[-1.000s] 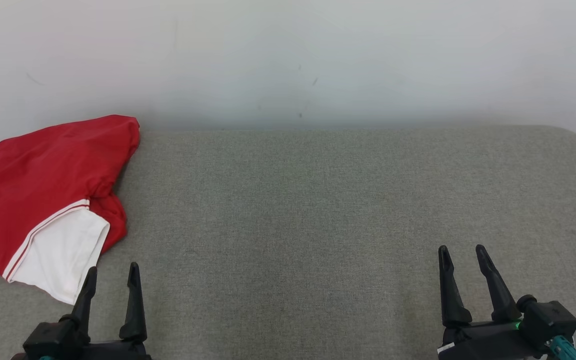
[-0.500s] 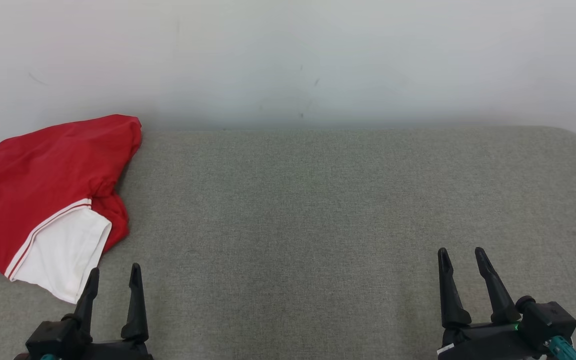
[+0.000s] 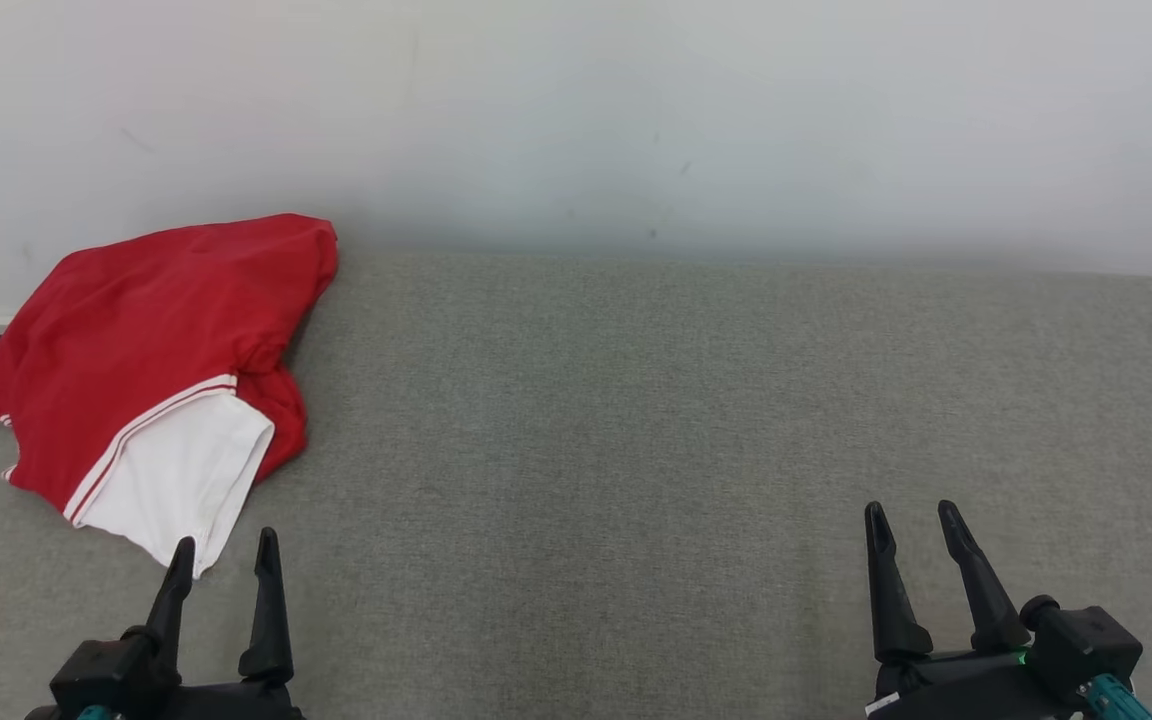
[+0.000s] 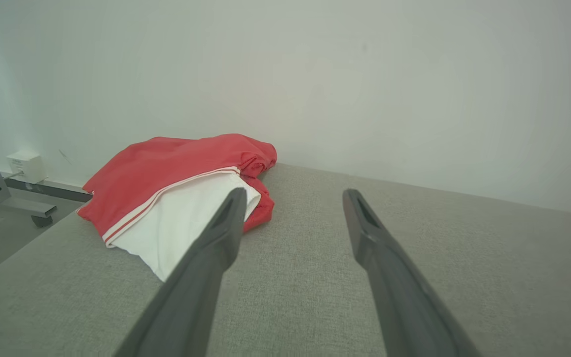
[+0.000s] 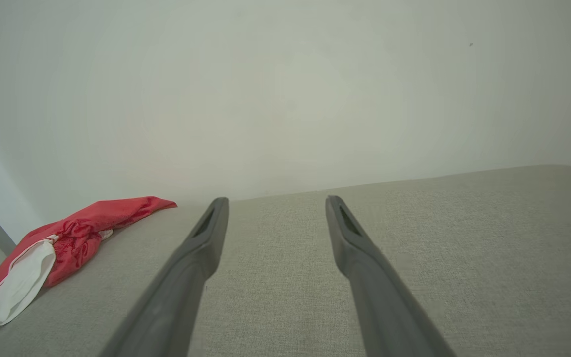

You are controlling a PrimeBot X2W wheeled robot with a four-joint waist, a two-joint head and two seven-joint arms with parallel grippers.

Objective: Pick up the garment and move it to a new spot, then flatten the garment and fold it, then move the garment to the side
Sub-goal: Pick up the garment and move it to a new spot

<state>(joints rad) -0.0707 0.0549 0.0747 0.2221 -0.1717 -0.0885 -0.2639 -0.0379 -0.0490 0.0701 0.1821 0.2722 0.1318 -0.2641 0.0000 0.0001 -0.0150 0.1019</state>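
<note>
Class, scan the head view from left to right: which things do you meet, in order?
Red and white garment → right gripper. The left gripper is left out: it overlaps the garment.

Head camera: high, facing forward and down over grey padded surface, pale wall behind. Left wrist camera: low, sighting along my left gripper, red-and-white garment near. Right wrist camera: low along my right gripper, garment well off at left. All views share garment, surface, wall.

The garment lies far left on the padded surface.
</note>
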